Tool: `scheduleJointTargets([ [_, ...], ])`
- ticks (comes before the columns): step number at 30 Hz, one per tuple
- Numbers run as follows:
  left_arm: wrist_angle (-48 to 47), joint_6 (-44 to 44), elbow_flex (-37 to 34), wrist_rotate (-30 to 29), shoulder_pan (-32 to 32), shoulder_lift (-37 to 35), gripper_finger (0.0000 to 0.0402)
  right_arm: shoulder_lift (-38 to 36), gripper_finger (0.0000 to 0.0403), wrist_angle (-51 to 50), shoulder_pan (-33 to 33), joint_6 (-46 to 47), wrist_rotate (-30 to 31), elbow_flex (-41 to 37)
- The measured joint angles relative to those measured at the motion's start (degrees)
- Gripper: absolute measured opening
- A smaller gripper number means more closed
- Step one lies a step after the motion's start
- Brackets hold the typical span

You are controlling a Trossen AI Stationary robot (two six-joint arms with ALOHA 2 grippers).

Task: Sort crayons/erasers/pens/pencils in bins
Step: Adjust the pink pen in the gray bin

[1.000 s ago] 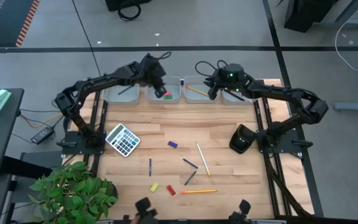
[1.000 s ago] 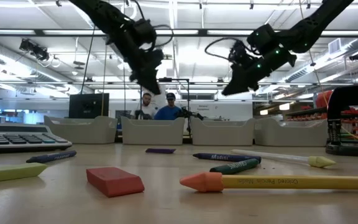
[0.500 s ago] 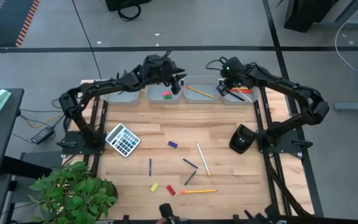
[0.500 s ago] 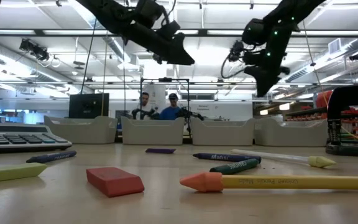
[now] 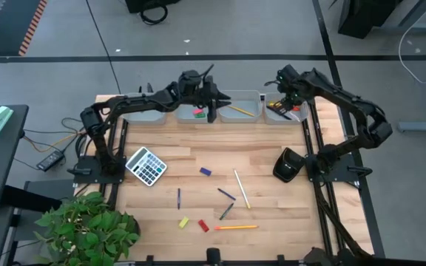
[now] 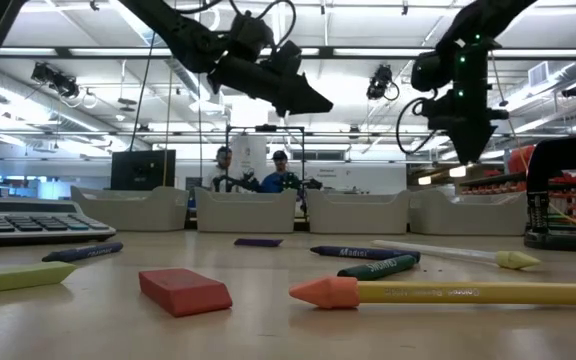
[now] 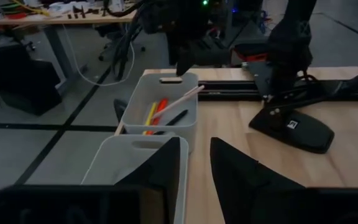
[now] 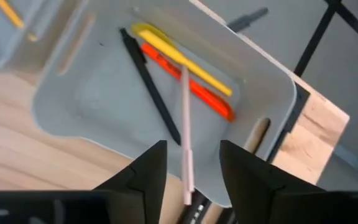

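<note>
High view: I am holding my right end effector (image 5: 293, 94) over the bin (image 5: 285, 117) at the right end of the row of four grey bins along the far edge of the bench (image 5: 265, 159). My right wrist view is showing its fingers (image 8: 143, 175) spread, with a pale pencil (image 8: 185, 124) between them, lying across a yellow stick (image 8: 182, 59), an orange one (image 8: 188, 88) and a black pen (image 8: 151, 87) in that bin; its near end is reaching over the bin's rim, and I cannot tell whether the fingers are touching it.

My left end effector (image 5: 211, 103) is hovering between the second bin (image 5: 186, 117), which is holding a pink and a green eraser (image 5: 197, 113), and the third bin (image 5: 239, 116), which is holding a yellow pencil (image 5: 236, 108). Its fingers (image 7: 160, 168) are standing a little apart with nothing between them.

Out on the bench, a calculator (image 5: 146, 165), a beige pencil (image 5: 241, 188), an orange-tipped yellow pencil (image 5: 234, 227), a yellow eraser (image 5: 183, 222) and a red eraser (image 5: 203, 226) are lying among short dark crayons (image 5: 225, 193).

In the low view, writing is running along the yellow pencil (image 6: 448, 292) and a dark crayon (image 6: 353, 252), too small for me to read. Two people (image 6: 253, 172) are standing in the room behind.
</note>
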Motion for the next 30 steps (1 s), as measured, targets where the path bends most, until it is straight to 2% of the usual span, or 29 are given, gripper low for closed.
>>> scheduleJointTargets([
  [7, -0.02, 0.77, 0.0, 1.39, -0.32, 0.0, 0.0081, 2.73, 0.0166, -1.6, -1.55, 1.52, -4.54, -0.09],
  [12, -0.39, 1.02, 0.0, 1.53, -0.35, 0.01, 0.0075, 9.04, 0.0166, -1.98, -1.27, 3.66, -4.48, -0.09],
  [17, -2.13, 1.05, 0.0, 1.97, -0.3, 0.02, 0.0077, 14.63, 0.0165, -1.96, -1.86, 3.85, -1.06, -0.11],
  [30, -6.52, 3.77, 0.04, 2.07, -0.19, 0.0, 0.0071, 19.32, 0.0165, -2.25, -3.12, 4.2, -0.82, -0.02],
])
